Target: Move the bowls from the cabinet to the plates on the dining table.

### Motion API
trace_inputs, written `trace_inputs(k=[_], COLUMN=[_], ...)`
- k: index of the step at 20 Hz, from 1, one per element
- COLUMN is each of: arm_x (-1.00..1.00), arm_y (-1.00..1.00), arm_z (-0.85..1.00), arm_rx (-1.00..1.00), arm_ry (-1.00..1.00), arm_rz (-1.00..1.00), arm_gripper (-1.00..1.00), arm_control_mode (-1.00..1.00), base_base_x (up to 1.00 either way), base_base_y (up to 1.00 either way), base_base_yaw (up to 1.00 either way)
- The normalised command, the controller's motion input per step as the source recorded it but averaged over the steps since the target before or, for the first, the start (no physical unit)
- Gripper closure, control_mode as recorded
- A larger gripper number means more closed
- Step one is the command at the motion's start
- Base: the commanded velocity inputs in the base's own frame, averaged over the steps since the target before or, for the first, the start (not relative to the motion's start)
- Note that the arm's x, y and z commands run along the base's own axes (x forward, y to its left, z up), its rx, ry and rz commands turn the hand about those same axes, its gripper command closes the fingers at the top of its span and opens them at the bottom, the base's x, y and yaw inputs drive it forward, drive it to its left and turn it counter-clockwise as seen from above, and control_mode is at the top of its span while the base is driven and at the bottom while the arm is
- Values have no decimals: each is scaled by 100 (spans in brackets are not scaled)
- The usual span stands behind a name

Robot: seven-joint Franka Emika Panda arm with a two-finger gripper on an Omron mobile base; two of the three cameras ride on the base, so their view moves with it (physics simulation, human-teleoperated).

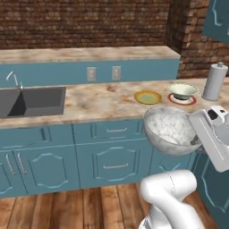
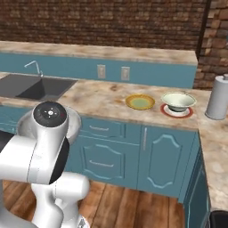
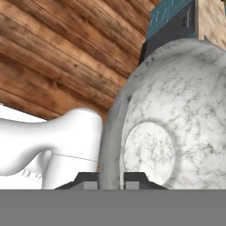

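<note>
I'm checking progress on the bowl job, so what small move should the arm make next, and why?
Probably carry the marbled bowl, pinched by its rim in the gripper, up and forward over the yellow-rimmed plate. That plate is bare, while the pale green bowl already sits on the red-rimmed plate.

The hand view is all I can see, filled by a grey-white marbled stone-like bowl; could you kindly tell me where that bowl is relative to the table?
Observer: The grey-white marbled bowl is held in the air in front of the teal cabinet fronts, below the beige marbled dining table's edge.
Operator: Is a plate free?
Observer: Yes, the yellow-rimmed plate with a pale green centre is bare.
Operator: And the other plate?
Observer: The red-rimmed plate carries the pale yellow-green bowl.
</note>
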Motion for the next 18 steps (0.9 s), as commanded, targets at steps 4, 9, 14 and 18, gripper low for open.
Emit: trace_inputs(k=[4, 9, 14, 18], arm_x=[0, 0, 0, 0], arm_y=[0, 0, 0, 0], arm_z=[0, 0, 0, 0], arm_rx=[0, 0, 0, 0], arm_ry=[0, 0, 0, 0], arm_rz=[0, 0, 0, 0], arm_gripper=[100, 100, 100, 100], arm_control_mode=[100, 100, 100, 100], base_base_x=[52, 47, 40, 33], base_base_y=[23, 18, 31, 39], base_base_yaw=[-24, -25, -24, -24])
